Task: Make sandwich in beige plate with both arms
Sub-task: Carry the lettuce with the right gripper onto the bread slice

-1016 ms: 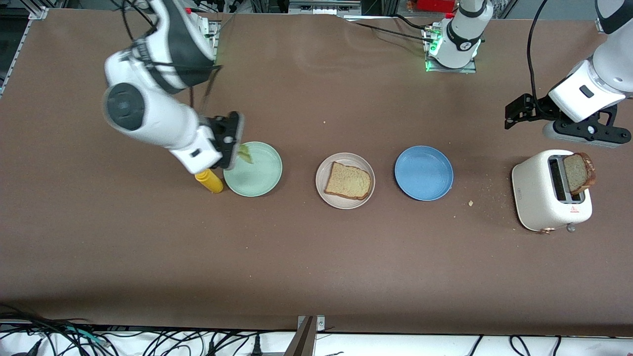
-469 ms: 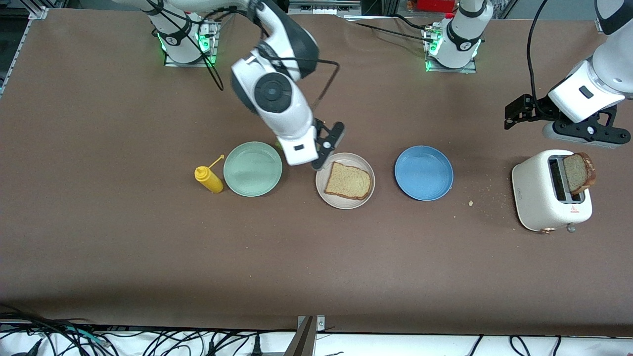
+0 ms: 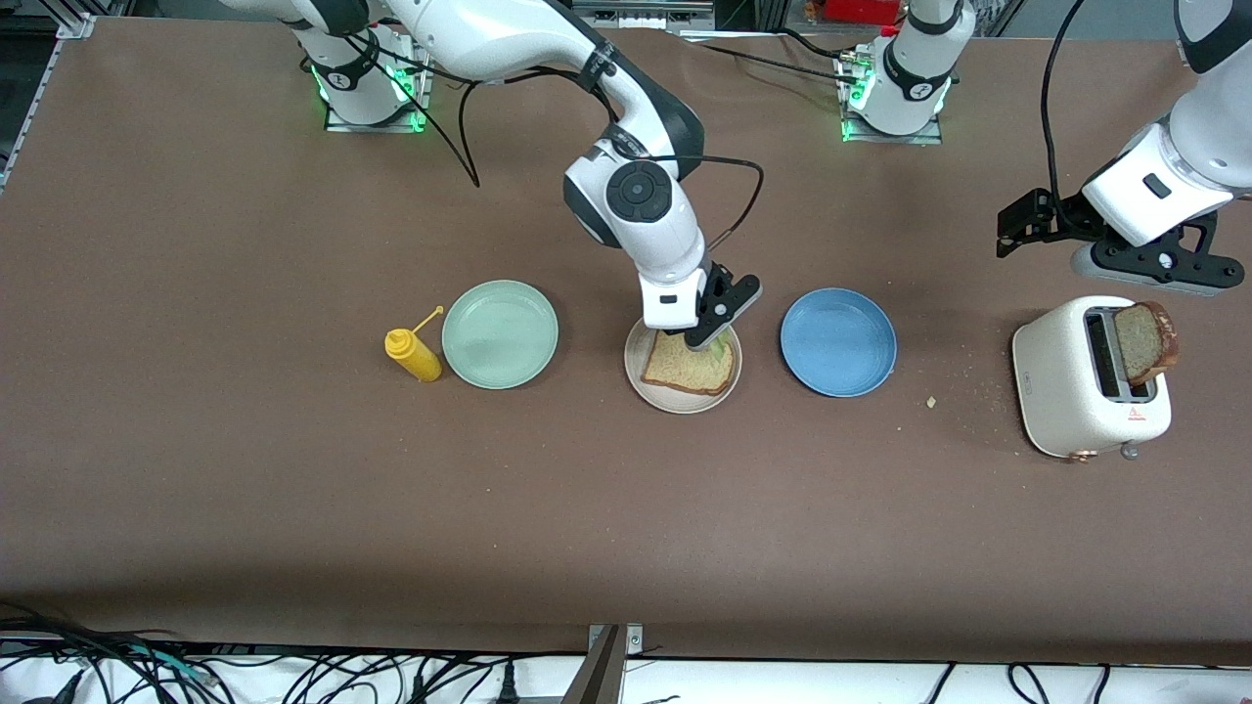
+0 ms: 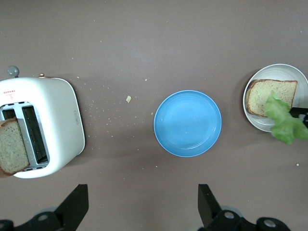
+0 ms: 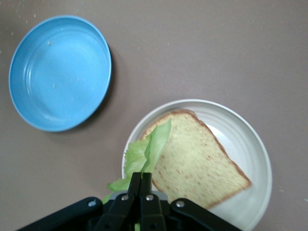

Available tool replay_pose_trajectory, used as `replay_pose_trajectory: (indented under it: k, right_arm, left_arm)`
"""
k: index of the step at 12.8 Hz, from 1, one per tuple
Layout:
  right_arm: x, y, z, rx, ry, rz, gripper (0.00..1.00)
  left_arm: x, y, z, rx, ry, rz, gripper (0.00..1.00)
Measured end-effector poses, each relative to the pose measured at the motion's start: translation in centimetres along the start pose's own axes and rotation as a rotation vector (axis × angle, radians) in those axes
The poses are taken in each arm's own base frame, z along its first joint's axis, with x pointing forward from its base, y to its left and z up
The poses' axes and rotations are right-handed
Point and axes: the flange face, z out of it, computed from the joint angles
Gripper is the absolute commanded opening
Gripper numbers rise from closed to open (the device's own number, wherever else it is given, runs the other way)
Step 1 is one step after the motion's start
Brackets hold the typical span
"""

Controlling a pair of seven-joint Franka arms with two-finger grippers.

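Note:
The beige plate (image 3: 636, 376) sits mid-table with one slice of tan bread (image 3: 685, 370) on it. My right gripper (image 3: 706, 337) hangs over the plate's edge nearest the blue plate, shut on a ruffled green lettuce leaf (image 5: 147, 151) that droops over a corner of the bread (image 5: 197, 161). A second slice (image 3: 1144, 340) stands in a slot of the white toaster (image 3: 1086, 376). My left gripper (image 3: 1154, 266) waits open and empty above the table beside the toaster; its fingers (image 4: 77, 204) show wide apart.
An empty blue plate (image 3: 838, 341) lies between the beige plate and the toaster. An empty mint-green plate (image 3: 500, 333) and a yellow squeeze bottle (image 3: 413, 356) stand toward the right arm's end. Crumbs are scattered near the toaster.
My right arm has swung from the mint-green plate across to the beige plate, carrying the lettuce leaf. The left arm has not moved.

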Motion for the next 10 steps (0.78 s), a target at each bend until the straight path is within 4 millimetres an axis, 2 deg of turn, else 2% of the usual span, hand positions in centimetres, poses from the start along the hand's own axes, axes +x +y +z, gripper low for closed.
replay_pose_trajectory:
  k: [2,10]
  right_arm:
    - [-0.1,0.0,1.0,-0.002,0.009,0.011,0.0]
    - [0.1,1.4,2.8,-0.017,0.067,0.019,0.0]
  left_arm:
    - [0.0,0.0,0.0,0.0,0.0,0.0,1.0]
    - [0.0,0.0,0.1,0.0,-0.001,0.0,1.0]
